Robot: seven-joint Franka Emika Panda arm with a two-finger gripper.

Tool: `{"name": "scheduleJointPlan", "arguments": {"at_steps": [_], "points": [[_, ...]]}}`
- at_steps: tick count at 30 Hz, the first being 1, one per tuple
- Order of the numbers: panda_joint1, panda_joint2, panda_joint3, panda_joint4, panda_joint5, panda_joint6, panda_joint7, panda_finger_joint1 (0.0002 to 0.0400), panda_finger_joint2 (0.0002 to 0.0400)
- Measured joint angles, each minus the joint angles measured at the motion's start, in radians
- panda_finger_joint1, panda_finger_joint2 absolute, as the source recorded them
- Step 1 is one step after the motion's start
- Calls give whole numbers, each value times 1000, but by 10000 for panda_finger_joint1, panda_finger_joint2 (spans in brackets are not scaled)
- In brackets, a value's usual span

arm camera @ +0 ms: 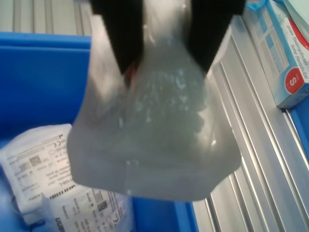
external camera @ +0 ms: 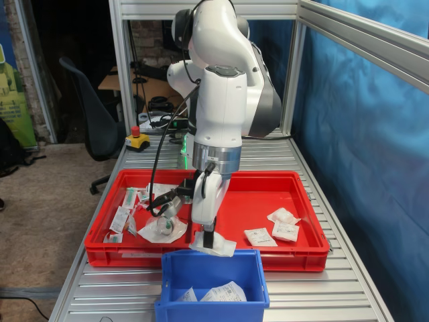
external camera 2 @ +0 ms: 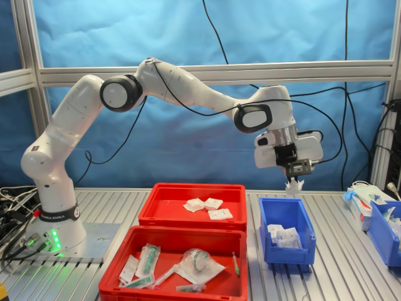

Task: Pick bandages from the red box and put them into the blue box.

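First exterior view: gripper (external camera: 209,239) pinching a white bandage (external camera: 216,247) above the far rim of the blue box (external camera: 173,270), which is sitting at 6 o'clock of the picture; two packets (external camera: 216,293) lying inside. Three more packets (external camera: 276,227) resting in the red box (external camera: 301,201) at about 3 o'clock of the arm; syringe packs (external camera: 125,213) and a clear mask (external camera: 164,228) lying at 9 o'clock.

Wrist view: black fingers (arm camera: 124,29) clamping together on the top of the translucent bandage (arm camera: 154,140), hanging over the blue box (arm camera: 43,82); printed packet (arm camera: 63,183) lying below.

Second exterior view: gripper (external camera 2: 294,179) holding the bandage (external camera 2: 294,186) just above the blue box (external camera 2: 304,222), at 3 o'clock of the red box (external camera 2: 163,200); second red tray (external camera 2: 119,257) sitting at 6 o'clock of it.
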Motion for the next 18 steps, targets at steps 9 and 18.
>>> {"name": "scheduleJointPlan", "arguments": {"at_steps": [9,18], "points": [[0,0,-9,6,0,0,0,53,53],[0,0,-22,6,0,0,0,53,53]]}}
